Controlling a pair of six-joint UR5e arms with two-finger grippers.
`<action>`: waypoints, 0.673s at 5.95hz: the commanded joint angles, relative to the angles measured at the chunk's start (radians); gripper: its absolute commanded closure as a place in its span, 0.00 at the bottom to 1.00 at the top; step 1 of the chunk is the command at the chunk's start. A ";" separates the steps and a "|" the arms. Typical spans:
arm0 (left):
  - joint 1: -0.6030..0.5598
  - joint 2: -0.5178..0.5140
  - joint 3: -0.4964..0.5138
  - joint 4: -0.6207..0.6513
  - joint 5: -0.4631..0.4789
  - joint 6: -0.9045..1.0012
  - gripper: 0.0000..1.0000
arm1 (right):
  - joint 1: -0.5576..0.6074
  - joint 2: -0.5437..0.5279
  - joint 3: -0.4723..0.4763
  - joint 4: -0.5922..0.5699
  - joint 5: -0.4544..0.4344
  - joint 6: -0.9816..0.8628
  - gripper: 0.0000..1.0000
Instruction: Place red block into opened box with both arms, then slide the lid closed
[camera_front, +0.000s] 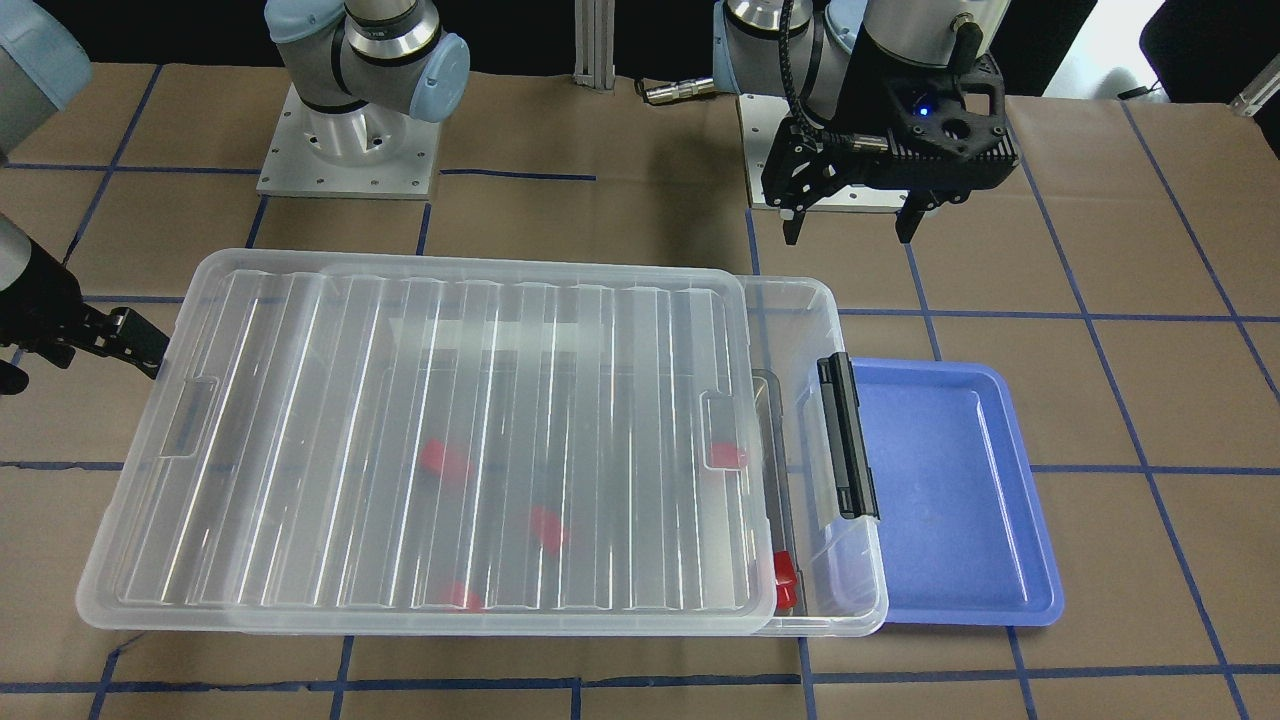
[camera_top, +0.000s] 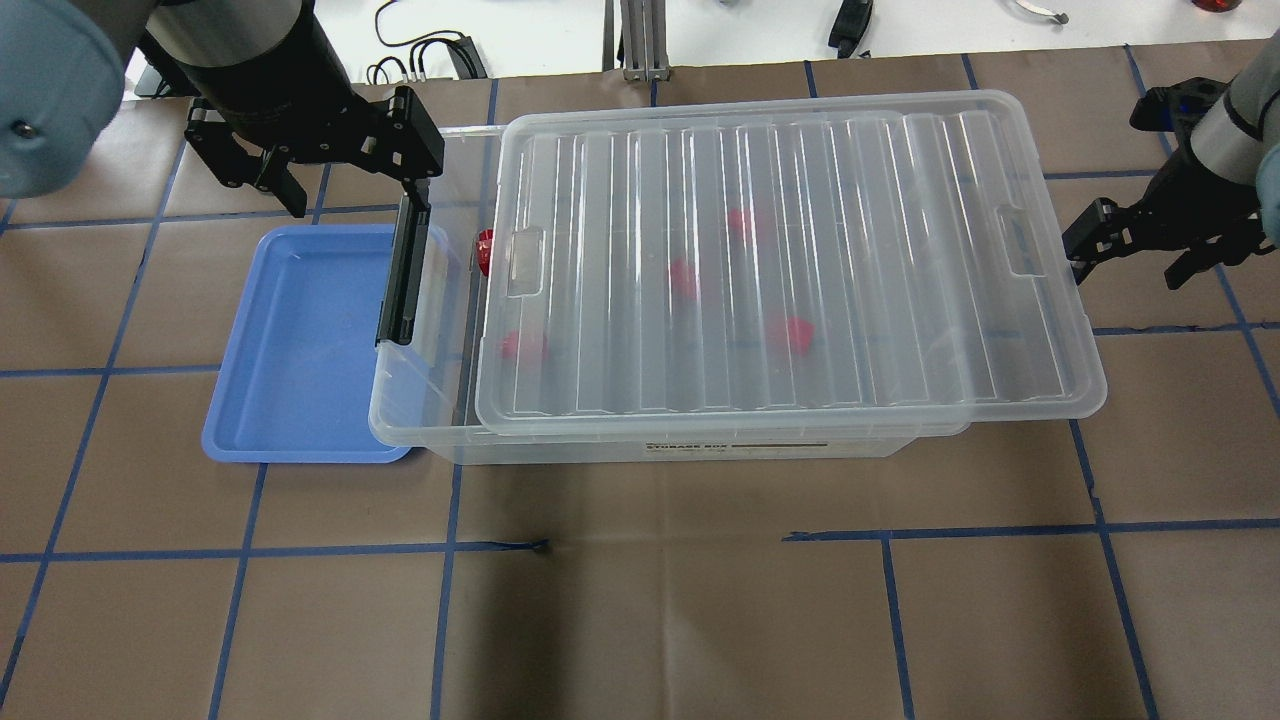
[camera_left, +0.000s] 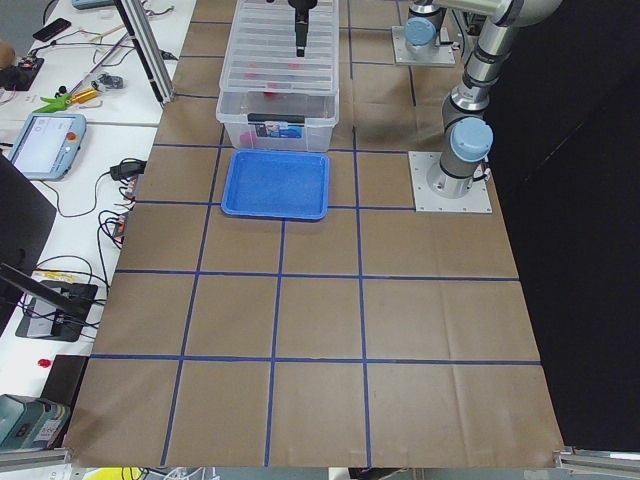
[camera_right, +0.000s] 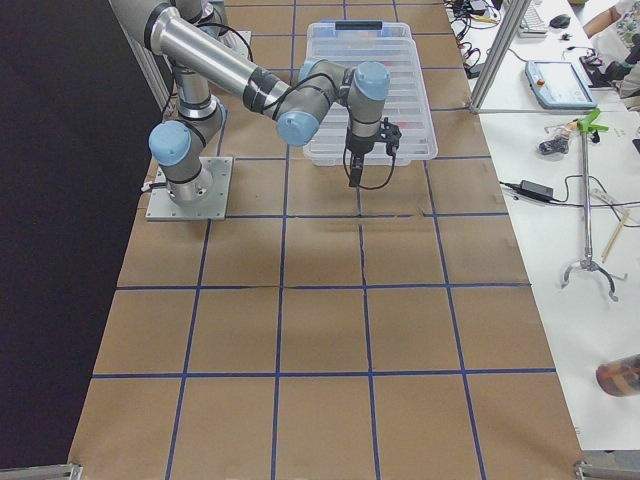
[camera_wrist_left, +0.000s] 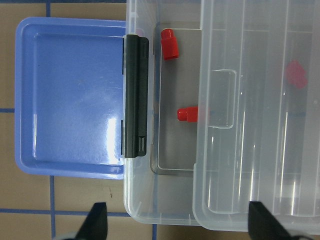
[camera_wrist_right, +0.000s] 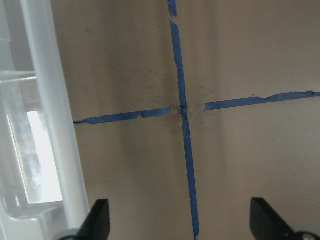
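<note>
Lid (camera_top: 790, 260) and box (camera_top: 660, 450) share one long axis, running left to right across the overhead view. The lid sits shifted toward the right of that frame. It overhangs the box's right end and leaves a narrow strip open by the black latch bar (camera_top: 400, 270) on the left.

A red block (camera_top: 485, 250) lies inside the box in that open strip, against the wall toward the top of the frame. Other red blocks (camera_top: 685, 278) show blurred under the lid. The placing looks done, so what remains seems to be a slide toward the frame's left, along the long axis.

The right gripper (camera_top: 1135, 255) is at the right edge of the overhead view, just beside the lid's overhanging short end and near its notch tab (camera_top: 1020, 240). Its fingers are spread and hold nothing, and it looks best placed to push.

The left gripper (camera_top: 355, 200), upper left, hangs above the latch end and the blue tray (camera_top: 300, 340), also spread and empty.
</note>
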 joint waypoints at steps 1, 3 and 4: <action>0.000 -0.001 0.000 -0.001 0.000 0.001 0.02 | 0.046 -0.002 0.002 0.000 0.001 0.074 0.00; 0.000 -0.001 -0.002 -0.001 0.000 0.002 0.02 | 0.107 -0.001 0.002 0.002 -0.001 0.157 0.00; 0.000 -0.001 0.000 -0.001 0.000 0.001 0.02 | 0.118 -0.002 0.002 0.000 0.001 0.164 0.00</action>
